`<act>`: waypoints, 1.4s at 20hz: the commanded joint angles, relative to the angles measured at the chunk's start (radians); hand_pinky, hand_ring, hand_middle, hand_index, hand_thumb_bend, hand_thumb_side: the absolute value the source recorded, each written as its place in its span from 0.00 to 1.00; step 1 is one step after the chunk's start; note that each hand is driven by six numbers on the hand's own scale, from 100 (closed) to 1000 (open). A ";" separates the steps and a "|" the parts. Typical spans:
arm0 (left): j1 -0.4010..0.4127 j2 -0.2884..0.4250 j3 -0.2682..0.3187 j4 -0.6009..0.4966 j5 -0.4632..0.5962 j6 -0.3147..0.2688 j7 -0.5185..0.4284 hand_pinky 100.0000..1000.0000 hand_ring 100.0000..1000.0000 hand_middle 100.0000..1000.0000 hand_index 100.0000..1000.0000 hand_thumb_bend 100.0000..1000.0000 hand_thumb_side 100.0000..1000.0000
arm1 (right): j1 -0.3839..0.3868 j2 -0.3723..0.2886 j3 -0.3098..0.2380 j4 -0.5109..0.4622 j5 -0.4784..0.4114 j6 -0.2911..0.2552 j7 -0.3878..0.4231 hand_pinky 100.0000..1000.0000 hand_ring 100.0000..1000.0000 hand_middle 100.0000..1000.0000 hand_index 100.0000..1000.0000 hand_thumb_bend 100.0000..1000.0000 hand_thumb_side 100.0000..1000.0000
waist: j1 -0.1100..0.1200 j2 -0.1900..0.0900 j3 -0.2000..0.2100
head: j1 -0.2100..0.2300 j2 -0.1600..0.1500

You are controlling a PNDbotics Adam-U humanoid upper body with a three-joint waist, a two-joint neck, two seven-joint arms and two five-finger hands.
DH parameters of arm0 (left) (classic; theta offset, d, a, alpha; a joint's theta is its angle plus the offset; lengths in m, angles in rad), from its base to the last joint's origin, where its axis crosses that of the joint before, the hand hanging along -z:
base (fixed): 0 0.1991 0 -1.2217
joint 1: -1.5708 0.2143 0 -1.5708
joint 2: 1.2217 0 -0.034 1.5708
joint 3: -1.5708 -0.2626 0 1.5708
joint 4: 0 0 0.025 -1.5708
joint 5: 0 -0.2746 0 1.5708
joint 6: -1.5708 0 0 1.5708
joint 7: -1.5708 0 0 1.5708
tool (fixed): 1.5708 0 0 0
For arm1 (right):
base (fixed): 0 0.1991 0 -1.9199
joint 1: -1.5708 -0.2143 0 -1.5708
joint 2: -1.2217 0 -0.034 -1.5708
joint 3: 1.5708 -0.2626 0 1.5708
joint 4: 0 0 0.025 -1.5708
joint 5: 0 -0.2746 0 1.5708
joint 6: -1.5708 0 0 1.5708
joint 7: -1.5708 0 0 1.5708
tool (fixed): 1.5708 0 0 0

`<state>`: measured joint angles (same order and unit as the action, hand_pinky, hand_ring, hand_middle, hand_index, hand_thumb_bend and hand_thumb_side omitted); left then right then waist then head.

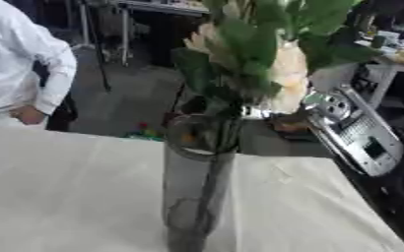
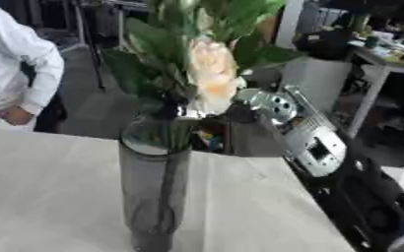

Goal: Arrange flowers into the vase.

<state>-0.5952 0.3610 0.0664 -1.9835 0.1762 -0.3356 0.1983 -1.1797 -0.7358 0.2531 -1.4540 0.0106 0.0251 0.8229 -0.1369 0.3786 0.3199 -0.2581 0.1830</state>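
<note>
Right eye view shows a smoky glass vase upright on the worktop, holding green stems. Above its rim, the right hand meets a peach flower; whether it grips is unclear.

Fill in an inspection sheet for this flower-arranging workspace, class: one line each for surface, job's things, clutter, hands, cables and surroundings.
Surface: table under a pale cloth.
Job's things: dark glass vase upright on the cloth; flowers, pale peach blooms with green leaves, stems inside the vase.
Clutter: nothing seen on the cloth.
Hands: right arm reaches in from the right to the stems at the vase's mouth; right hand mostly hidden behind the leaves, fingers not readable. Left hand not in view.
Cables: nothing seen.
Surroundings: person in a white coat standing beyond the far edge; desks and equipment behind.
</note>
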 commanded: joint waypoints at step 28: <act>-0.005 0.027 0.008 -0.016 -0.002 0.010 -0.002 0.77 0.92 0.83 0.96 0.00 1.00 | -0.035 -0.055 -0.028 0.049 -0.016 -0.051 0.084 0.99 1.00 1.00 1.00 0.88 0.72 | 0.009 -0.029 -0.010 | -0.008 0.001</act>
<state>-0.5902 0.3622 0.0664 -1.9835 0.1762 -0.3281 0.1970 -1.1969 -0.7524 0.2410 -1.3852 0.0091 -0.0262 0.9066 -0.1407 0.3750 0.3109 -0.2631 0.1836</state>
